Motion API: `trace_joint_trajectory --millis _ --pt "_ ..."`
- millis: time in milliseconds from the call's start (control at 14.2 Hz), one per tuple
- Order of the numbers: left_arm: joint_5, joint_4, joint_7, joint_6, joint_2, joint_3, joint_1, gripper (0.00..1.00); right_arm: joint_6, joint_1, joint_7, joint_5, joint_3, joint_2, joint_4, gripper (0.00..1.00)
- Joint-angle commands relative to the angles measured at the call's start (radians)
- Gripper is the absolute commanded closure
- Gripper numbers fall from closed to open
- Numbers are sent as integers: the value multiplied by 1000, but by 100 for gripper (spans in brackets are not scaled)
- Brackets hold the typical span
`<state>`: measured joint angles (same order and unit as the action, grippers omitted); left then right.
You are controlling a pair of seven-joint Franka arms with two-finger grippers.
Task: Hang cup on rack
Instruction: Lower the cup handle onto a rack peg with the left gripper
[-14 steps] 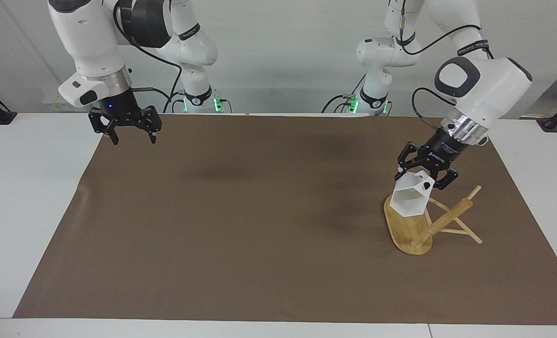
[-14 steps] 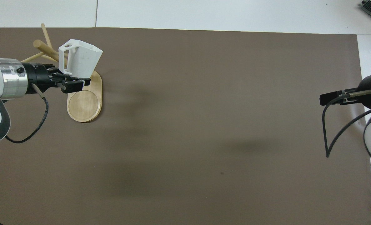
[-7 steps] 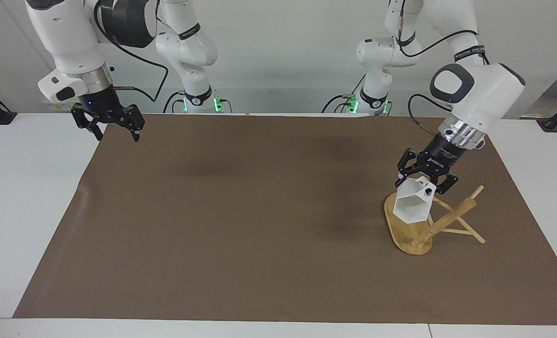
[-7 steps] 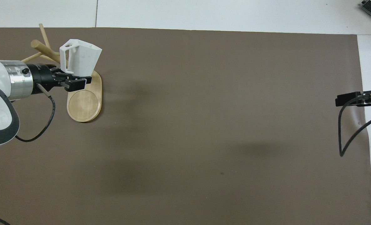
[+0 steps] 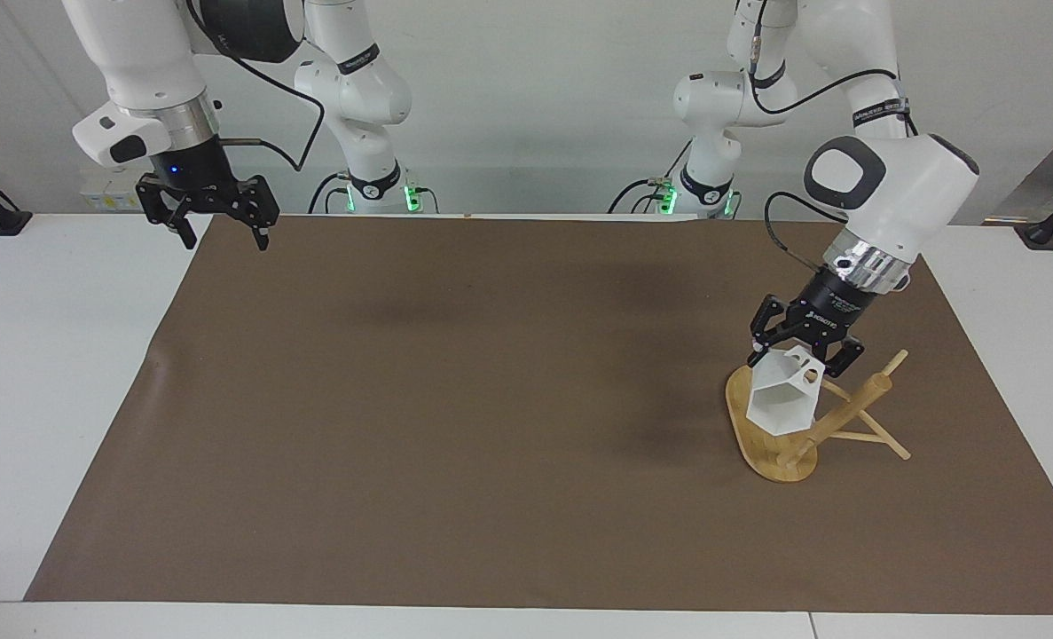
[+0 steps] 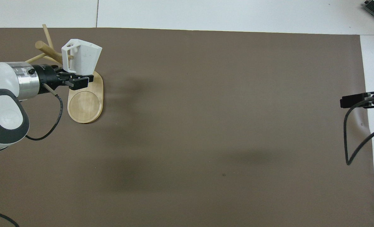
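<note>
The white faceted cup (image 5: 781, 405) (image 6: 83, 58) lies tipped on its side in the air, its rim facing away from the robots. My left gripper (image 5: 802, 352) (image 6: 74, 81) is shut on it from above and holds it over the bamboo rack's oval base (image 5: 752, 435) (image 6: 85, 105). The cup's handle (image 5: 807, 374) is beside the rack's central post (image 5: 848, 411) (image 6: 47, 49), and a thin peg shows through the handle in the overhead view. I cannot tell whether the cup rests on a peg. My right gripper (image 5: 220, 234) (image 6: 352, 101) is open and empty, up in the air over the mat's edge at its own end.
A brown mat (image 5: 455, 417) covers most of the white table (image 5: 47, 373). The rack stands on it toward the left arm's end. A black cable (image 6: 352, 148) hangs from the right arm.
My left gripper has lowered the cup a little and brought it closer to the rack's post. My right gripper has pulled back and up toward its own end of the table.
</note>
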<state>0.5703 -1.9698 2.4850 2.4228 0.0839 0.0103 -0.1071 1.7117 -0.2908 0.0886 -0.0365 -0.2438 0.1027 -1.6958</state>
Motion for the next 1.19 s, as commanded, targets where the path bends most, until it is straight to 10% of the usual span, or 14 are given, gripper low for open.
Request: trace_joint_trajectory --millis 0,632,772,912,1123 --pt "-12 -14 54 59 -4 -9 -17 100 -17 -2 -1 -3 -5 12 4 0" --pt "-56 -49 46 22 -9 -12 9 96 -4 -5 -1 -3 6 11 1 0" --pt "-61 -44 45 7 -9 -12 14 68 -3 19 -3 -3 23 11 2 0" --pt "-146 -20 43 -46 -6 -12 17 19 0 193 -1 -5 210 9 2 0" --pt "-259 35 31 -163 -3 -13 18 0 -3 271 0 21 311 8 2 0"
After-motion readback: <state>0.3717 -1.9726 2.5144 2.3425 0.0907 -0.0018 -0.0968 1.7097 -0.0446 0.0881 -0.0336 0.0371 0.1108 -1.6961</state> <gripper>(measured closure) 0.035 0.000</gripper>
